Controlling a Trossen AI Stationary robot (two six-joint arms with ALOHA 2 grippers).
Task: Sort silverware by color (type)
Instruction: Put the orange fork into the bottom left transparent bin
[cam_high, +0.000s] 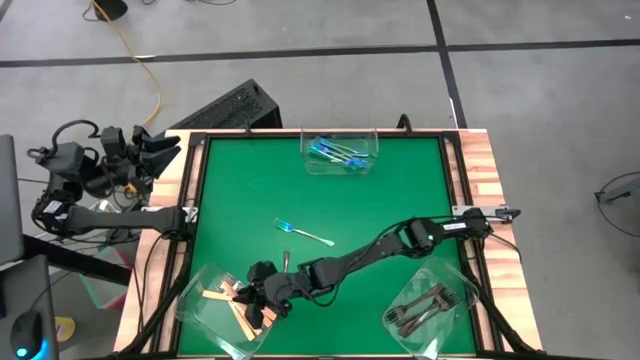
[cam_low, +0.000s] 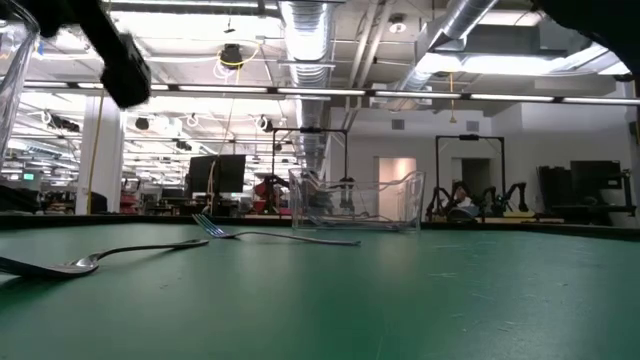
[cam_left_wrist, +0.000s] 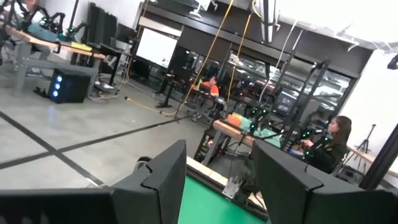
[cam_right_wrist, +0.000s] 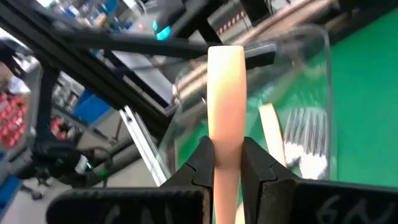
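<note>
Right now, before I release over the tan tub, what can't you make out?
- Tan-handled fork in the right end effector: its tines, cut off by the right wrist view's edge.
- Tan tub: fork count, covered by the end effector in the high view.
- Dark forks: count, too small.
- Left end effector: holds nothing, parked off-table.

My two arms are matte black, jointed tubes with black cables trailing from them, and my right hand (cam_right_wrist: 227, 165) ends in two blocky dark fingers (cam_right_wrist: 200, 163) with faint pale lettering below.
</note>
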